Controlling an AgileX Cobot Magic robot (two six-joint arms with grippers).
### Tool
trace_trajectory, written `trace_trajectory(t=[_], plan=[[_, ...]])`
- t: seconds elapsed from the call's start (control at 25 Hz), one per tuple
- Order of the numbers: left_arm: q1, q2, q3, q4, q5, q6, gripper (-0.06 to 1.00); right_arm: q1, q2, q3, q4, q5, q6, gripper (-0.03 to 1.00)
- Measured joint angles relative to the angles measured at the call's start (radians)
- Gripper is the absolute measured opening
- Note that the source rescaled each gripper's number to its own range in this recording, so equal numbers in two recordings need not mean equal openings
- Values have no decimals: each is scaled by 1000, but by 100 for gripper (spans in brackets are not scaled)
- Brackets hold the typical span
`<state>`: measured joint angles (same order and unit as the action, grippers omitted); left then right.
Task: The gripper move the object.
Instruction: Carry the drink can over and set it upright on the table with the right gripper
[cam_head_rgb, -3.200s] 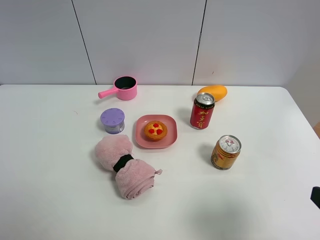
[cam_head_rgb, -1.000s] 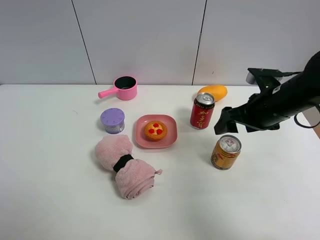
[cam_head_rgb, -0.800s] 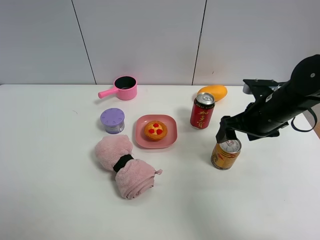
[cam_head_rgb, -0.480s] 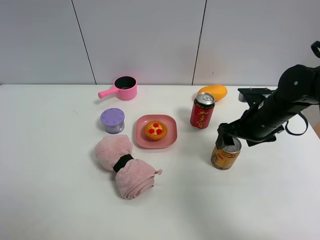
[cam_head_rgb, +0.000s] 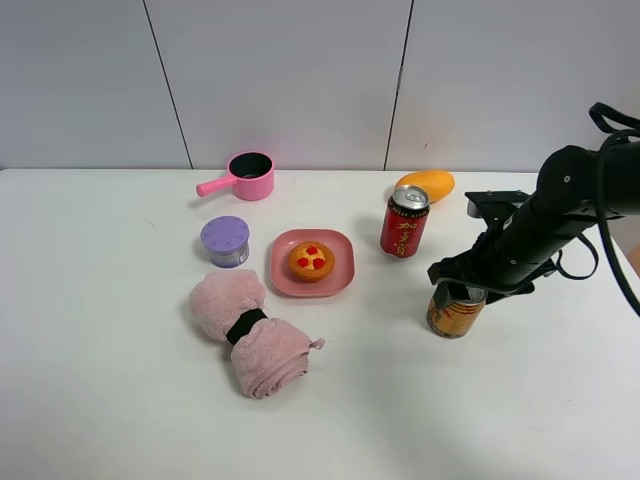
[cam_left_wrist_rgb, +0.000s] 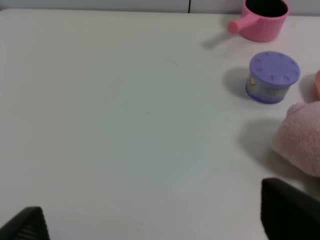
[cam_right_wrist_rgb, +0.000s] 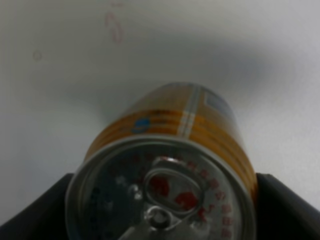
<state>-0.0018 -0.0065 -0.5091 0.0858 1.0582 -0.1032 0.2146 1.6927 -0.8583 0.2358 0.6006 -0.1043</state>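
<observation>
The golden-orange can (cam_head_rgb: 455, 318), set near the red can (cam_head_rgb: 404, 222) to its front right, is straddled at the top by the right gripper (cam_head_rgb: 458, 291) (the jaws are clamped).

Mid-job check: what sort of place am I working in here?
Most likely a robot lab test bench, not a home: a white table against plain wall panels, set with unrelated props (pink toy pot, rolled towel, mango), the right hand over the golden can.
</observation>
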Motion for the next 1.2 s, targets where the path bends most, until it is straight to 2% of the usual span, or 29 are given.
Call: trace_trajectory(t=[0.24,0.36,0.48,0.72,1.12,1.2], plan=[[0,0,0,0,0,0,100,0,-30,0,1,26,-26,5],[0,0,0,0,0,0,100,22,-116,-38,20,122,-42,5],[0,0,0,0,0,0,100,96,-192,-148,35,217,-42,4],[0,0,0,0,0,0,100,294,-142,-544,44,360,8,4],[0,0,0,0,0,0,100,545,361,-1239,4,603,55,4],[0,0,0,0,0,0,100,593,448,-1345,-8,621,48,4]])
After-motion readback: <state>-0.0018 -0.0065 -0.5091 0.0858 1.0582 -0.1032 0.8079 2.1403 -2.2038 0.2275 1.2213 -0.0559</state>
